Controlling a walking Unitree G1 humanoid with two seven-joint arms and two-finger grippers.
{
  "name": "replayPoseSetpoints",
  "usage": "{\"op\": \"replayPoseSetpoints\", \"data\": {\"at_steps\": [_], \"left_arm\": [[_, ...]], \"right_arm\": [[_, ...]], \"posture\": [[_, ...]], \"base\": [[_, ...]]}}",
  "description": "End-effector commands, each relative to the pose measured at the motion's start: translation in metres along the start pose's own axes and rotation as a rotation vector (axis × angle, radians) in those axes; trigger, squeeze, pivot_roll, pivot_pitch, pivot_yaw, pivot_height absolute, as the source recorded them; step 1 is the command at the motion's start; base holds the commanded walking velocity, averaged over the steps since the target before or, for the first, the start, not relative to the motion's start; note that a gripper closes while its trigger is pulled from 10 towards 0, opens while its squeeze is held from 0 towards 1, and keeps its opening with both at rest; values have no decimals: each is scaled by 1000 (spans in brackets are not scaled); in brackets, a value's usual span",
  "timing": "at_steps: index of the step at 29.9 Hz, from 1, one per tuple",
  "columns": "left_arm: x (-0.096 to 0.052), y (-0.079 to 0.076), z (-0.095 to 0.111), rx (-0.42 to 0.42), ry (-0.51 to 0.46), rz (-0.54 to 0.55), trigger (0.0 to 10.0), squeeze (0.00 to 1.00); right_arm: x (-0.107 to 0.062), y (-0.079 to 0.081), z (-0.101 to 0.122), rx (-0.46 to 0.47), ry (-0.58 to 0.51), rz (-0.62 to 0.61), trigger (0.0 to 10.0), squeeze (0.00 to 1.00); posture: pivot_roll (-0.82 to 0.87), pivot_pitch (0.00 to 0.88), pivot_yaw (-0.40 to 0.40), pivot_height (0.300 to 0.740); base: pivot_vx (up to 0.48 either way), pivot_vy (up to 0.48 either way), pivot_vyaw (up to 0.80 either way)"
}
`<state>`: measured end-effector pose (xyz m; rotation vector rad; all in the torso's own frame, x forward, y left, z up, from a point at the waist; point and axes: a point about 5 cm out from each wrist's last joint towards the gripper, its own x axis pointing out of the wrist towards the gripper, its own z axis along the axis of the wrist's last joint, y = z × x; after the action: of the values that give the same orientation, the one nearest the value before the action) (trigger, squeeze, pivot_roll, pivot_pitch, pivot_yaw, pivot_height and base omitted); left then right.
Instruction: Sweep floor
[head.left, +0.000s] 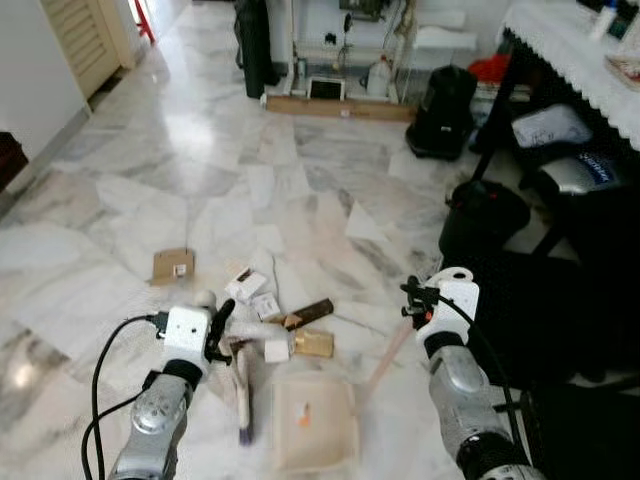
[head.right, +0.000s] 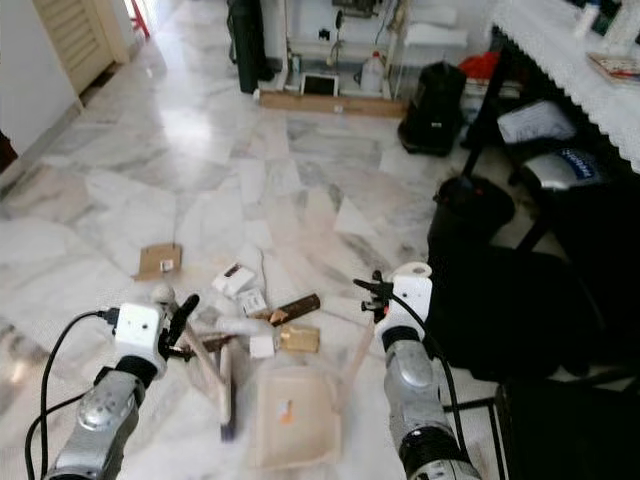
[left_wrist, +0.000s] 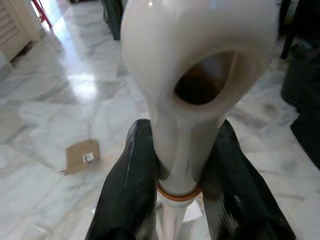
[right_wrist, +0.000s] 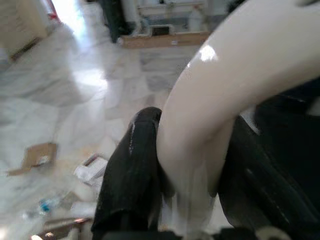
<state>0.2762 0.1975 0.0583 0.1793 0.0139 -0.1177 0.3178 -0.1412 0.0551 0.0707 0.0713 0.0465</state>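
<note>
Left pincer (head.left: 222, 322) clenched on broom (head.left: 243, 385), right pincer (head.left: 415, 300) gripping dustpan (head.left: 313, 420) handle, angled to catch litter (head.left: 285, 330) just beyond dustpan.

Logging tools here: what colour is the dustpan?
Cream dustpan, clearest in the left eye view.

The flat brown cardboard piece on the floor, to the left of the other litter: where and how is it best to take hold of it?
The cardboard piece lies flat on the marble floor, apart from the litter pile, so nothing stands up to pinch. Probably best is to come from above at a free edge and slide one finger under it. Both end effectors are busy: the left end effector holds the brush, the right end effector the dustpan handle.
</note>
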Motion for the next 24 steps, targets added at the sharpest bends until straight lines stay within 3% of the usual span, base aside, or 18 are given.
{"op": "replayPoseSetpoints", "data": {"at_steps": [1, 19, 24], "left_arm": [[3, 0, 6, 4, -24, 0, 10000, 0], [3, -4, 4, -4, -11, -36, 10000, 0], [1, -5, 4, -13, -11, -56, 10000, 0]], "right_arm": [[1, -8, 6, 12, -31, -29, 10000, 0], [-1, -14, 2, -7, -8, -77, 10000, 0], [-2, -18, 0, -51, 1, -108, 10000, 0]], "posture": [[74, 79, -19, 740], [76, 84, -15, 740], [75, 85, -15, 740]], "base": [[311, 0, 0], [307, 0, 0], [0, 0, 0]]}}
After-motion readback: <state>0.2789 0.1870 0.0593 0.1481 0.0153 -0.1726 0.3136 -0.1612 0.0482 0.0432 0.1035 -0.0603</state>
